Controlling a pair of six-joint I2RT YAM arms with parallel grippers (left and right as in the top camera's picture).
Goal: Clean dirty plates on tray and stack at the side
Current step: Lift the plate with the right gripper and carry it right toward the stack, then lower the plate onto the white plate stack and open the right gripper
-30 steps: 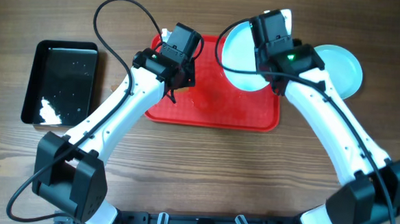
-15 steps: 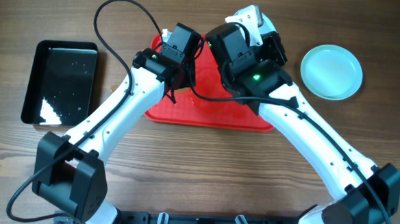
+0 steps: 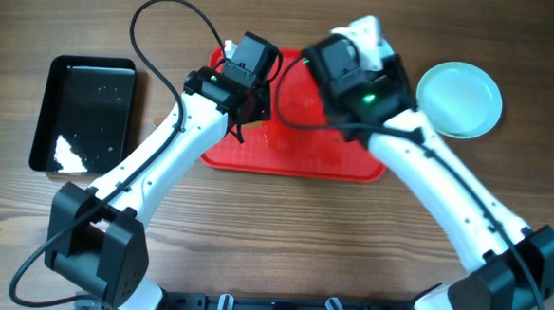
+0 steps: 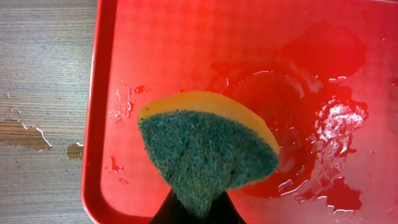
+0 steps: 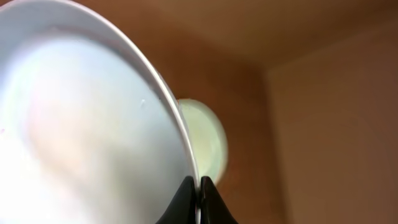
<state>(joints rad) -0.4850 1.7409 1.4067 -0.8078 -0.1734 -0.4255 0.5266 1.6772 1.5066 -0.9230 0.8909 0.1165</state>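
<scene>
Overhead: red tray (image 3: 301,142) mid-width toward the far edge of the tabletop, black tray (image 3: 84,115) toward the left edge, one resting plate (image 3: 459,98) flat on the wood just right of the red tray, toward the far right corner. Left gripper (image 3: 245,85) above the red tray's left part, right gripper (image 3: 359,38) above its far right part. Impossible to judge either grip from up here.

Left wrist: dark fingers (image 4: 186,210) pinched shut on a sponge (image 4: 208,152), green scouring face toward the lens, yellow backing behind, hanging over the tray floor near its left rim. Puddles (image 4: 323,124) glistening to the right.

Right wrist: fingertips (image 5: 185,198) clamped closed on the rim of a lifted plate (image 5: 81,137), tipped steeply on edge, with the resting plate showing small beyond it. No sign of a third plate anywhere.

Most likely the stacking step. Hold the lifted plate over the red tray so drips land there and not on the wood. Turn its hollow face upward. Move gently: a thin pinch on a wet rim looks apt to slip or pivot. Afterwards, lower it level and centred onto the resting plate before releasing.
</scene>
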